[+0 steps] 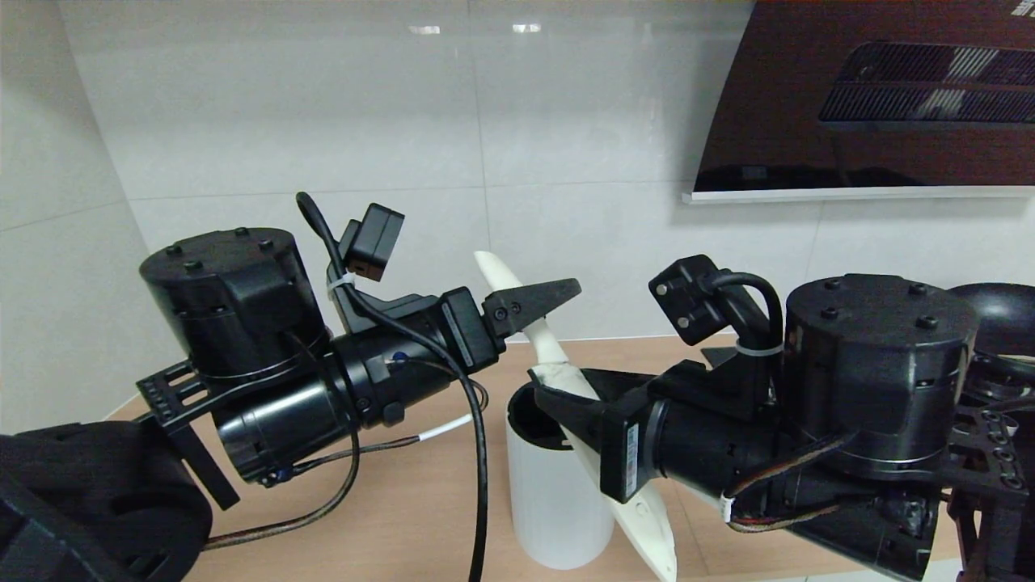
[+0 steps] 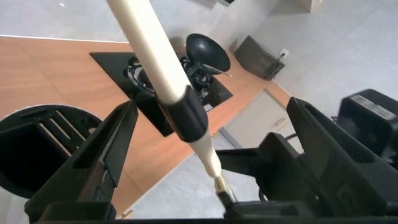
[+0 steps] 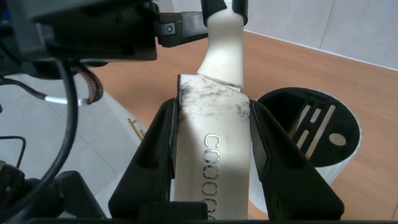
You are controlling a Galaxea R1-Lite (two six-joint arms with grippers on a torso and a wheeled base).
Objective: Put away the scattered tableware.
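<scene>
R pincer point(image 3: 211, 106) clamped on wide blade of white knife point(image 1: 543, 339), tilted, handle up. L pincer point(image 2: 211, 109) open, fingers either side of handle w/ gaps, no contact. White utensil holder point(image 1: 558, 501) just under R pincer on worktop point(image 1: 404, 501); blade tip hangs outside holder wall, below R pincer.

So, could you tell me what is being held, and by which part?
The right gripper clamps a white utensil by its wide flat part; the left gripper holds nothing.
</scene>
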